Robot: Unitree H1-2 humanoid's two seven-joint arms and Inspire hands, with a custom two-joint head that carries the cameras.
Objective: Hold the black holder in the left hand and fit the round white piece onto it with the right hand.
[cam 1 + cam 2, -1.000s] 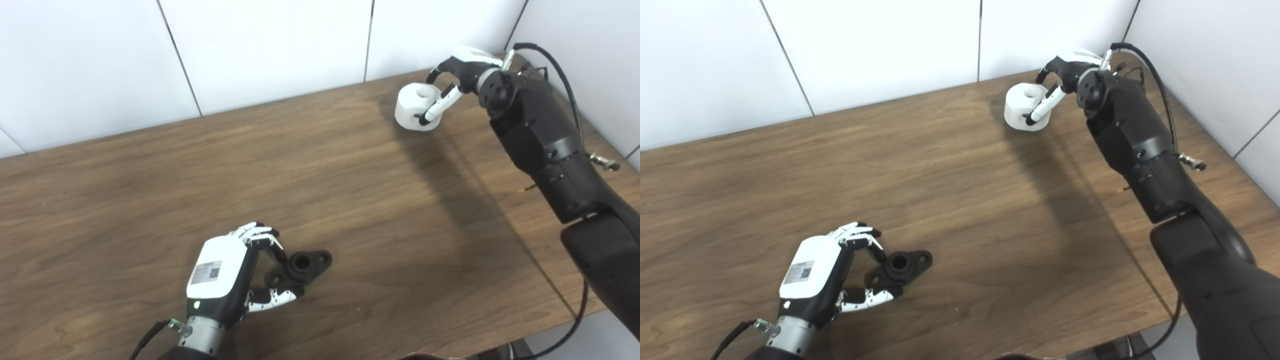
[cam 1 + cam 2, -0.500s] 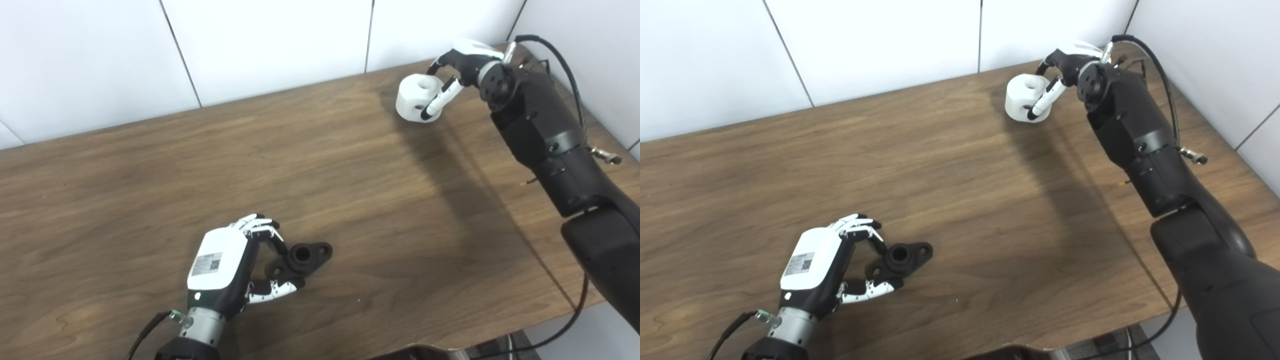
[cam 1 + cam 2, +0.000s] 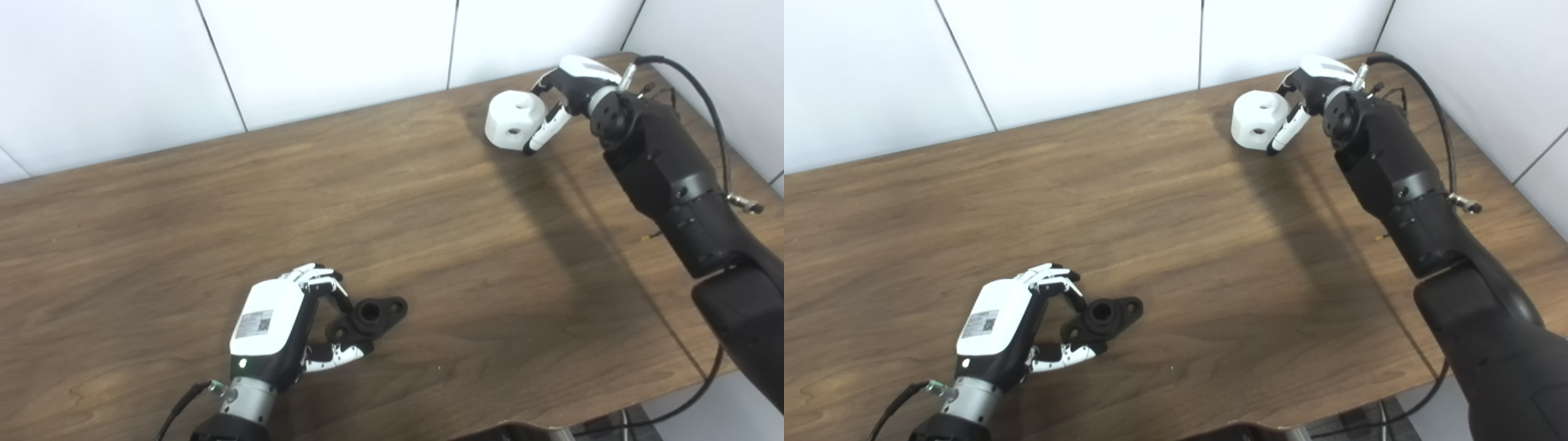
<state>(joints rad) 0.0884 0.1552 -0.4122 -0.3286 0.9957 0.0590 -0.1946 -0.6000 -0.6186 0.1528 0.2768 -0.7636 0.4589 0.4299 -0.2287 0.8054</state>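
left hand (image 3: 275, 334): down near the front edge of the wooden table (image 3: 184, 214), fingers curled round one end of the black holder (image 3: 367, 315)
black holder: flat on the wood, bore facing up
right hand (image 3: 566, 92): way over at the far right corner, wrapped on the round white piece (image 3: 513, 119)
round white piece: upright, standing on the tabletop, well apart from the holder

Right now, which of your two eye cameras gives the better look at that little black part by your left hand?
The left eye view, by a little: the black holder sits nearer the picture's middle, its round bore and one ear hole plain beside the left hand. The right eye view shows the same holder just as fully, only further left.
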